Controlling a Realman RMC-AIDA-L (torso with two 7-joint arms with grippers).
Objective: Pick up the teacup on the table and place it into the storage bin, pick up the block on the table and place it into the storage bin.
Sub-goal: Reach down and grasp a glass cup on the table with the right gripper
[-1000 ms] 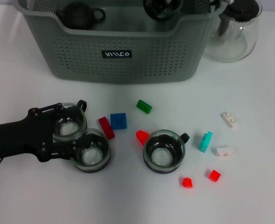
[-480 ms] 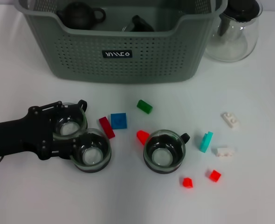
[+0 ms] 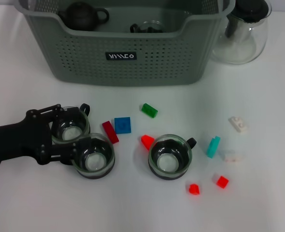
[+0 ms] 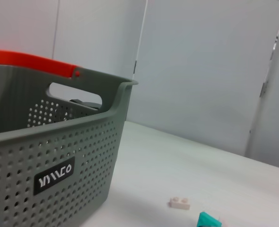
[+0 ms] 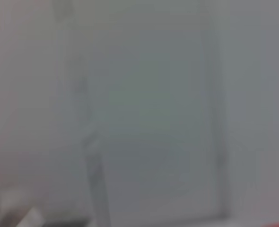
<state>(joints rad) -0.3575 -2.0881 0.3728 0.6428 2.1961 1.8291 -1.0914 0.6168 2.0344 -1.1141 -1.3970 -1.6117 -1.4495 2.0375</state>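
Storage bin (image 3: pixel 84 67) well ahead of the left gripper (image 3: pixel 74 129), a glass cup already inside. Right gripper out of sight. Jaws spread, straddling a teacup (image 3: pixel 67 126) on the table — waiting, probably. Next: right gripper reaches for the right-hand cup (image 3: pixel 94 159). Blue block (image 3: pixel 122 124) just beyond the tips — untouched.

Head view steeply downward; low left-wrist view sharing storage bin (image 3: pixel 128 53).

Grey-green storage bin (image 3: pixel 128 58) upright, glass teacups (image 3: pixel 170 157) and blocks (image 3: pixel 122 124) before it, perhaps one inside
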